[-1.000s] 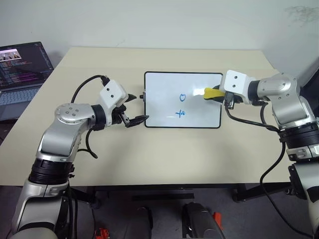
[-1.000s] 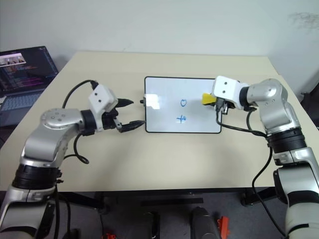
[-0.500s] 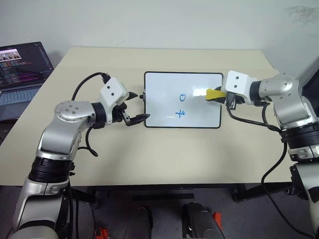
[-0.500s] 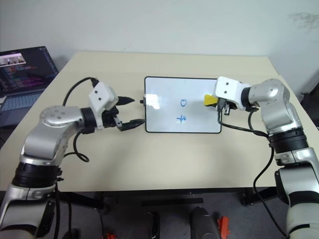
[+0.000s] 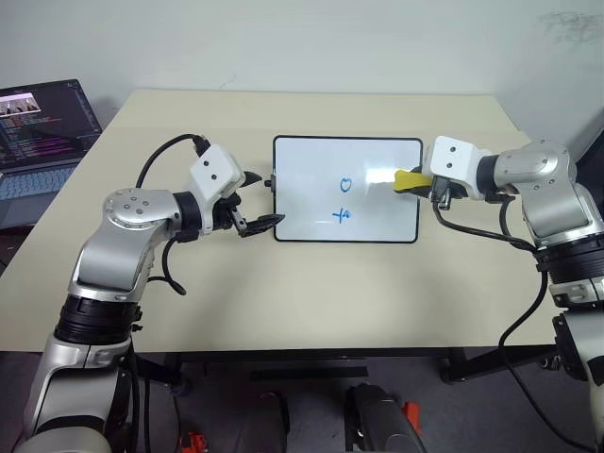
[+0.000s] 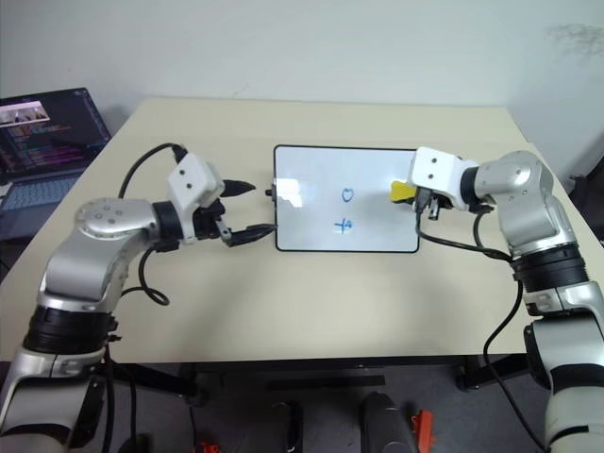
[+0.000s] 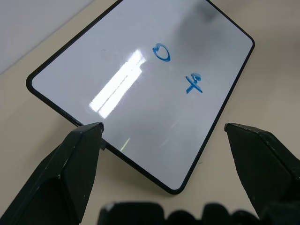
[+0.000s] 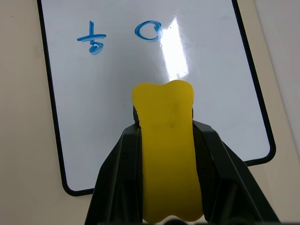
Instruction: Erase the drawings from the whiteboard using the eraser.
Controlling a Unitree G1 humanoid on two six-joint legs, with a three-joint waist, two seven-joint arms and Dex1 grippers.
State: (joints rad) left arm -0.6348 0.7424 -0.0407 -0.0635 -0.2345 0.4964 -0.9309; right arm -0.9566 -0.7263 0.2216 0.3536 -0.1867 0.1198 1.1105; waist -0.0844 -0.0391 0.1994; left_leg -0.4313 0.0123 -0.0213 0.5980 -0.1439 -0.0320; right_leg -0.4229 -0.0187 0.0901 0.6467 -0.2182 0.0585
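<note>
The whiteboard (image 5: 311, 170) lies flat in the middle of the table. Two blue drawings sit near its centre: a small heart-like loop (image 5: 345, 184) and a cross-like mark (image 5: 342, 215) below it. My right gripper (image 8: 166, 126) is shut on the yellow eraser (image 5: 408, 179), whose tip hangs over the board's right part, to the right of the loop. I cannot tell whether it touches the surface. My left gripper (image 5: 266, 200) stands open at the board's left edge, its fingers (image 7: 84, 150) spread well above the table.
An open laptop (image 5: 38, 132) sits at the table's far left edge. Black cables loop off both wrists. Bare beige table (image 5: 311, 293) surrounds the board on all sides.
</note>
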